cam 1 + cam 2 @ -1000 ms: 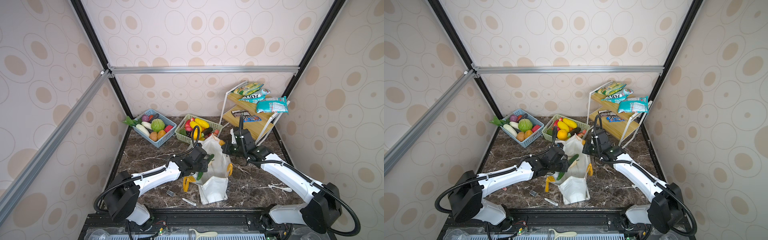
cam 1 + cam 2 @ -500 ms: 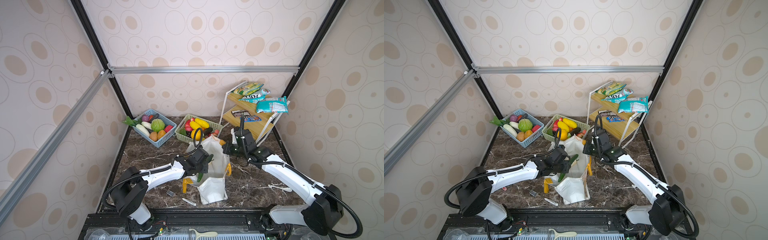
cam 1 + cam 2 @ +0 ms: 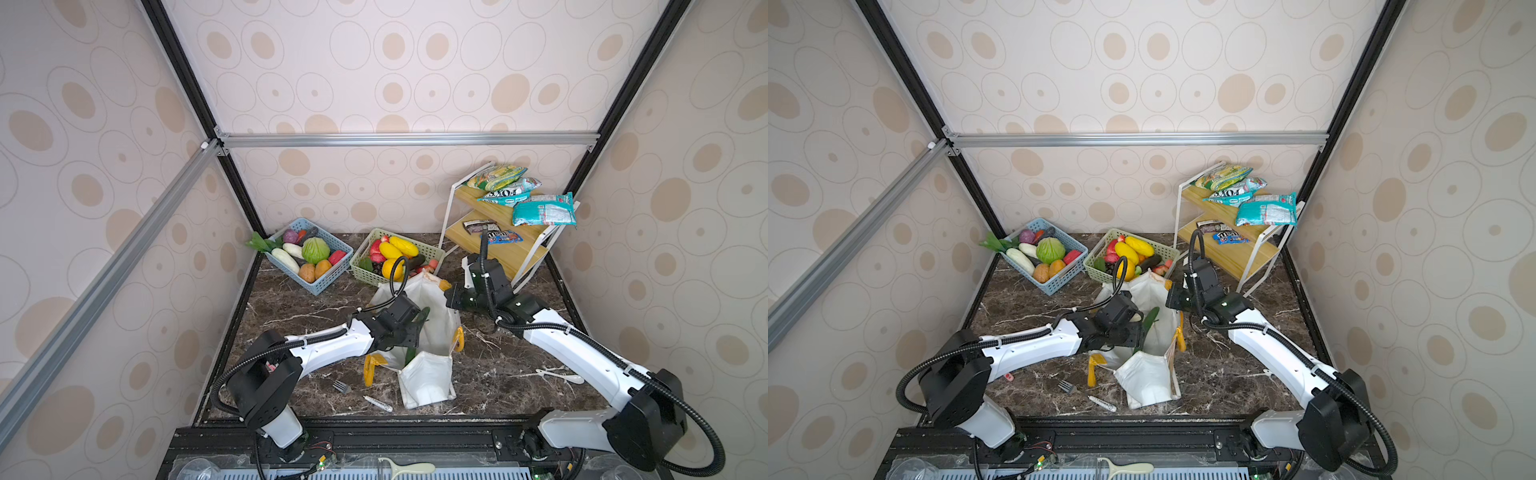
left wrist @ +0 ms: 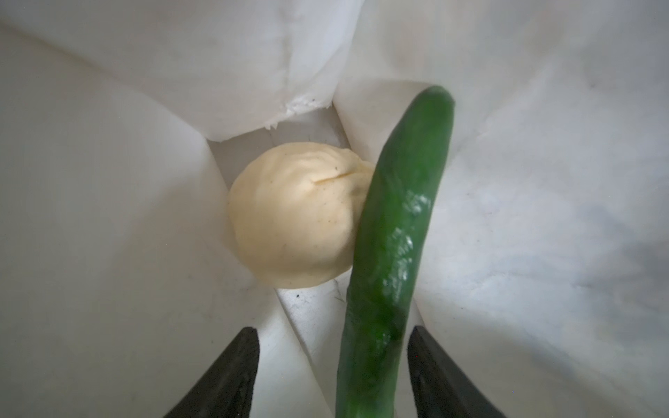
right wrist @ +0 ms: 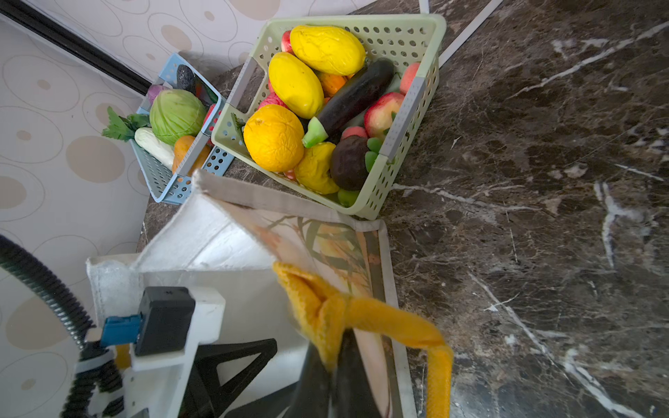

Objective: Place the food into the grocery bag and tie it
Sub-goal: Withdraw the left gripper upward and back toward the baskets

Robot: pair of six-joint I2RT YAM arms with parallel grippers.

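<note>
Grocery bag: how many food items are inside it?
2: a beige knobbly ball at the bottom, a cucumber leaning beside it. More may be hidden.

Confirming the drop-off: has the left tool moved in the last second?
Yes. The left tool has edged right, away from the fork and farther over the grocery bag, its jaws now apart around the cucumber.

In a top view, the grocery bag [image 3: 428, 374] is seen open at mid-table. The left gripper [image 3: 417, 334] is lowered into its mouth beside a cucumber [image 3: 424, 315]. The right gripper [image 3: 451, 299] is set at the bag's 1 o'clock rim. A blue basket [image 3: 328, 279] is placed at 11 o'clock and a green basket [image 3: 435, 252] at 12.
</note>
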